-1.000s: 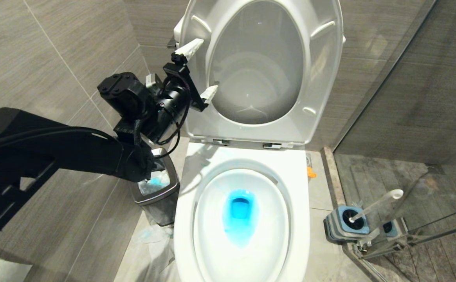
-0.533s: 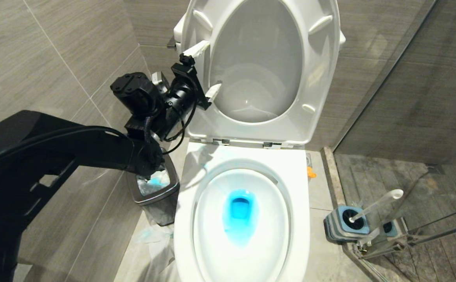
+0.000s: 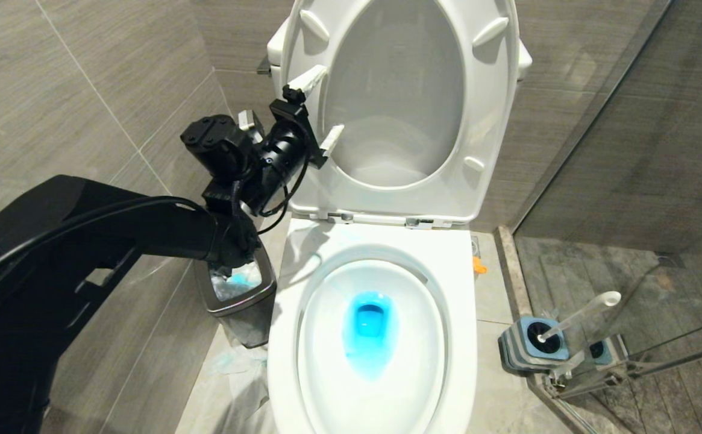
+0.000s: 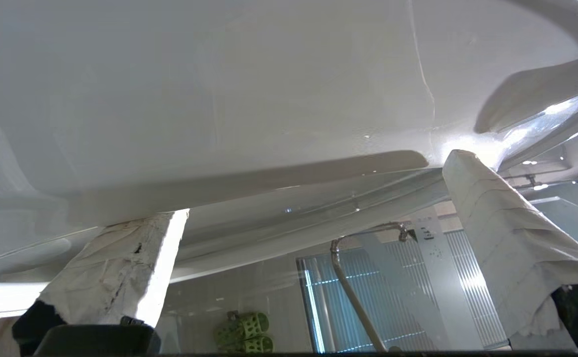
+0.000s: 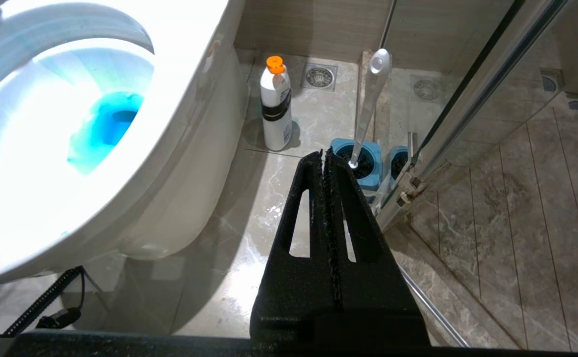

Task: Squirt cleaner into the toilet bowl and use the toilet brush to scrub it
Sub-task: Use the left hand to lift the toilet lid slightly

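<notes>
The toilet bowl (image 3: 465, 337) stands open, its white seat and lid (image 3: 495, 120) raised against the tank. Blue cleaner (image 3: 370, 328) tints the water at the bottom of the bowl, which also shows in the right wrist view (image 5: 102, 124). My left gripper (image 3: 320, 108) is open, its white-wrapped fingers against the left edge of the raised seat; the seat's underside (image 4: 269, 99) fills the view past that gripper (image 4: 313, 186). The toilet brush (image 3: 579, 314) leans in its blue-topped holder (image 3: 531, 343) on the floor to the right. My right gripper (image 5: 322, 154) hangs shut and empty above the floor, near the brush (image 5: 368, 99).
A steel bin (image 3: 266, 295) holding blue-stained tissues stands left of the bowl, under my left arm. A white bottle with an orange cap (image 5: 275, 104) stands between bowl and brush holder. A glass shower partition (image 3: 628, 181) closes off the right side. Tiled walls lie left and behind.
My left gripper has moved right and a little up along the seat's left edge. The seat and lid have tipped further back towards the tank. The brush has not moved.
</notes>
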